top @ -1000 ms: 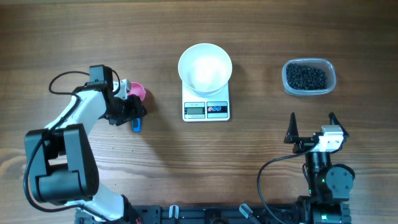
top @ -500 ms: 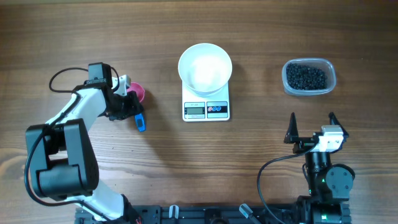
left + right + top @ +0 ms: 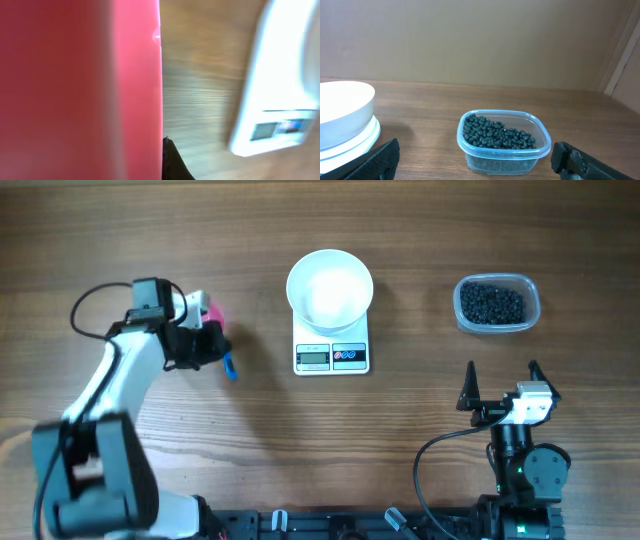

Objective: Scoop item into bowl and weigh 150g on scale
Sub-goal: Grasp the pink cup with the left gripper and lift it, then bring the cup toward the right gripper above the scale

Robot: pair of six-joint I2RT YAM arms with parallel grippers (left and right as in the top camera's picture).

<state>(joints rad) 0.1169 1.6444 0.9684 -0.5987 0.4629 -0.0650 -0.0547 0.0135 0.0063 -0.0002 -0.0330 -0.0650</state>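
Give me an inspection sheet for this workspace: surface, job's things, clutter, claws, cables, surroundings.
Surface: wooden table, no spills seen.
Job's things: white bowl sits on the scale and looks empty; black beads lie in a clear tub to its right; pink scoop with a blue handle at the left.
Clutter: nothing seen.
Claws: left claw shut on the scoop; right claw open, holding nothing, near the table's front edge.
Cables: black cable loops by the left arm; another curves at the right arm's base.
Surroundings: plain wall behind the table.
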